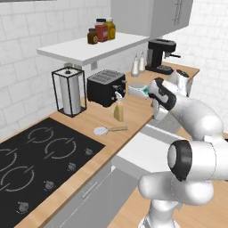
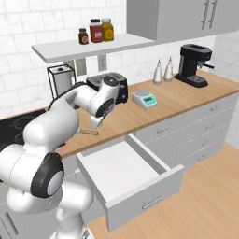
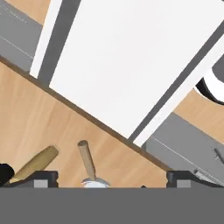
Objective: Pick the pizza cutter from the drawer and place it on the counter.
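The pizza cutter (image 1: 107, 130) lies flat on the wooden counter (image 1: 136, 111), its silver wheel toward the cooktop and its light handle (image 2: 88, 132) toward the counter's edge. In the hand view the cutter (image 3: 88, 162) sits just above my gripper (image 3: 111, 180), whose dark fingertips (image 3: 46, 177) stand wide apart with nothing held between them. My gripper (image 1: 158, 112) hangs open over the counter's front edge, a little above and apart from the cutter. The white drawer (image 2: 122, 173) is pulled out below the counter and looks bare inside (image 3: 131, 57).
An amber spray bottle (image 1: 118, 107) stands close beside the cutter. Behind it are a black toaster (image 1: 106, 87), a paper-towel holder (image 1: 70, 91) and a small scale (image 1: 141, 90). The black cooktop (image 1: 35, 156) lies to the left, a coffee machine (image 2: 193, 65) far right.
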You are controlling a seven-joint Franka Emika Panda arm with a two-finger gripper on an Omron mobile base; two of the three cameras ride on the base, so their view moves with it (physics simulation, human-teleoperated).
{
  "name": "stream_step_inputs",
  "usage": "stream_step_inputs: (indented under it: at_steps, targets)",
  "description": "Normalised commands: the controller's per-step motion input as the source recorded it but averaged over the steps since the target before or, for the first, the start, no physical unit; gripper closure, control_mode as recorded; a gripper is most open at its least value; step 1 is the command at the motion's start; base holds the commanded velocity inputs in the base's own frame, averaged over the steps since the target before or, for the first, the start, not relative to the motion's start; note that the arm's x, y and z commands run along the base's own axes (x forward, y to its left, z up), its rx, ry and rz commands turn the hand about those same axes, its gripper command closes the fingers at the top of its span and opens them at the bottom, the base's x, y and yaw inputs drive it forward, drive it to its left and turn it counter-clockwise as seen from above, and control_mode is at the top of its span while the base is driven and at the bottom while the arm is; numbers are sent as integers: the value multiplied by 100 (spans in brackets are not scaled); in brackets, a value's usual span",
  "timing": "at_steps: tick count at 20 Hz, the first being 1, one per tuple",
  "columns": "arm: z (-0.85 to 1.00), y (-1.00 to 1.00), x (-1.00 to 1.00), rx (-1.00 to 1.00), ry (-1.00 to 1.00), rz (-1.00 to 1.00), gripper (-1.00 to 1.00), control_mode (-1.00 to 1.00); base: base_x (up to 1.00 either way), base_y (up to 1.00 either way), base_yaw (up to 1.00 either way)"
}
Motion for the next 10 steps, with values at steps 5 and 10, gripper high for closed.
stream_step_inputs:
  at_steps: [5, 10]
  targets:
    - [37, 1, -92, 32, -9, 50, -100, -100, 0, 0, 0]
    - [-28, 57, -16, 22, -30, 62, -100, -100, 0, 0, 0]
